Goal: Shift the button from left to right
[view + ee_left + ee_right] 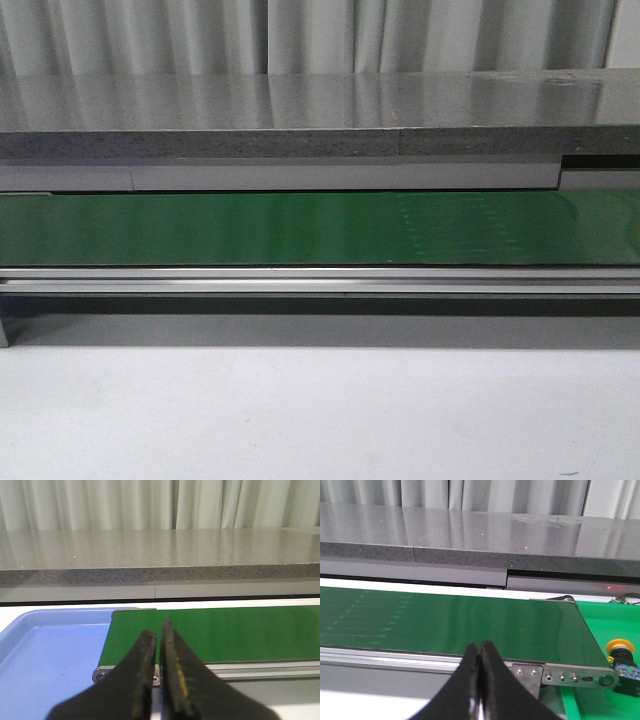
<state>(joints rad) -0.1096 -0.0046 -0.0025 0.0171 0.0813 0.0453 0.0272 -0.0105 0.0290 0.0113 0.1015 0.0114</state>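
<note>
Over green belt (225,630), left pincer (159,672) closed — right pincer (479,680) closed, empty

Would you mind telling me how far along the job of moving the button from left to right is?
It looks close to done: the button already lies in the green tray past the belt's right end. Nothing is in hand; the left claw and right claw are both shut and empty. The blue tray at the left end shows no button. Little seems left.
</note>
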